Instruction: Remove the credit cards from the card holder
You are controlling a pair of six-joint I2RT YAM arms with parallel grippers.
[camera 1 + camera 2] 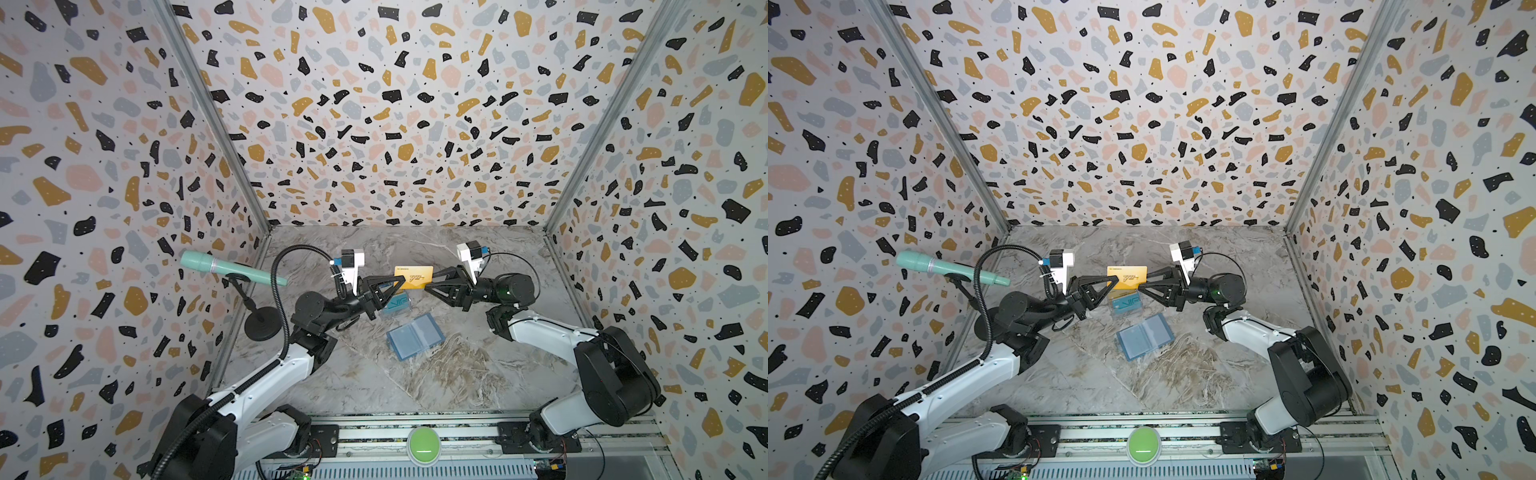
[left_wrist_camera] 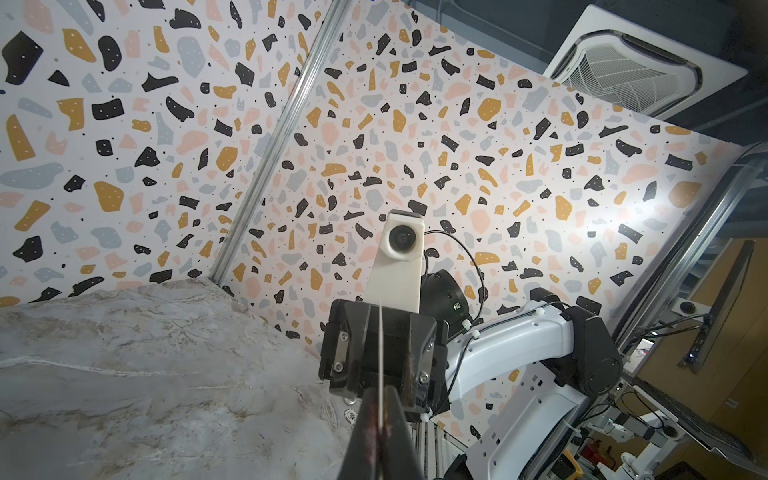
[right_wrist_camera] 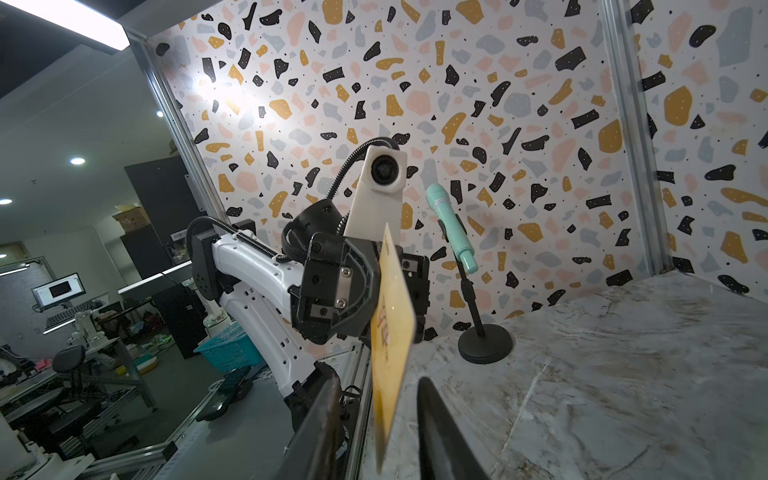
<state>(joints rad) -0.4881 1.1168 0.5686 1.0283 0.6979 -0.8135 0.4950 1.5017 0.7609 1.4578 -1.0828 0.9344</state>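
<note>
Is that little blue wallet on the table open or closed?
Open. The dusty-blue leather-like card holder lies spread like a book on the marble table, both inner halves showing.

A tan-gold card (image 1: pixel 414 277) with dark lettering is seen above grey-and-brown veined marble on the table (image 1: pixel 415 382). A teal card (image 1: pixel 395 305) carries dark letters. The card holder (image 1: pixel 414 336) is dusty blue. The walls (image 1: pixel 374 124) are patterned in black, ochre, pink and grey terrazzo. The microphone (image 1: pixel 232 269) is mint green.
</note>
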